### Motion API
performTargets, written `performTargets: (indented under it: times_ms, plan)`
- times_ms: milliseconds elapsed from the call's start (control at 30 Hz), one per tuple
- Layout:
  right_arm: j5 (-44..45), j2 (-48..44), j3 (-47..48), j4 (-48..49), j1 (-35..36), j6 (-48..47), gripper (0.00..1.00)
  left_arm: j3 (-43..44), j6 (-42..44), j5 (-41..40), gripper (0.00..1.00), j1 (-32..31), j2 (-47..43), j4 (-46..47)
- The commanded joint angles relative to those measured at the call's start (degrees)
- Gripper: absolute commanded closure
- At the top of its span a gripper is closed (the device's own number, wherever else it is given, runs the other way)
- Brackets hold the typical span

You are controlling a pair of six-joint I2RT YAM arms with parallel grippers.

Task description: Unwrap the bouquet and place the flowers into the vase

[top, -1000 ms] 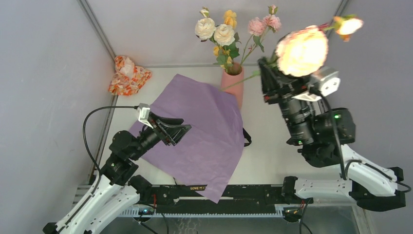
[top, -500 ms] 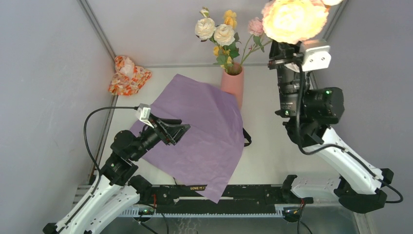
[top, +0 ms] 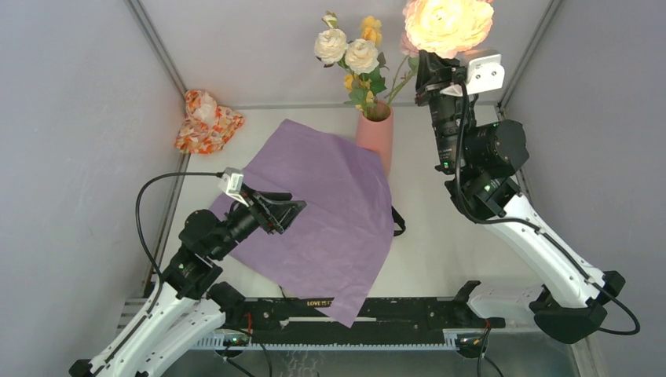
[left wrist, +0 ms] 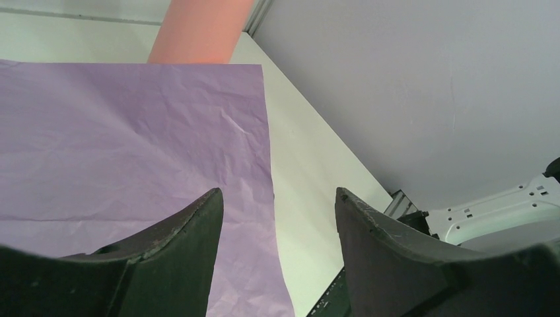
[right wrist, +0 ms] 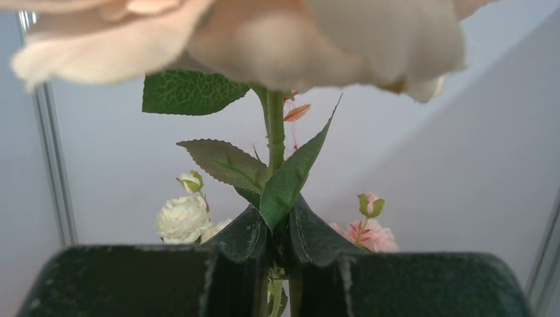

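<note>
Presently we find the right gripper [top: 432, 77] clamped on the upright green stem of a large peach-headed rose [top: 448, 23] at upper centre, the salmon-pink cylindrical vase [top: 377, 140] just lower left of it; the left gripper [top: 294, 210], jaws apart, hovers farther off.

left claw [top: 294, 210] low and spread wide, right arm [top: 542, 243] stretched tall, right claw [right wrist: 277, 232] pinched tight
</note>
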Motion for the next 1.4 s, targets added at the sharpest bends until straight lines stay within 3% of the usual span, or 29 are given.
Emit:
performTargets:
  times_ms: [0,333,1200,1367]
  plan:
    - [-2.1,1.3,-0.7,-0.4,-1.0,6.1,1.0,2.2,1.5,-0.9,0.32,-0.4,-0.2,0.8]
    - [-1.9,4.2,-7.8,-0.4,-2.8,12.3,1.0,1.7,1.3,-1.0,0.33,-0.3,-0.8,0.1]
    - [-5.9,15.3,-11.0,-6.4,-11.2,22.4,1.0,0.8,1.3,-2.7,0.32,-0.3,0.9,0.1]
    - [-6.6,16.9,-10.9,-7.9,-11.9,23.4,0.96,0.6,1.2,-2.9,0.32,-0.3,1.4,0.3]
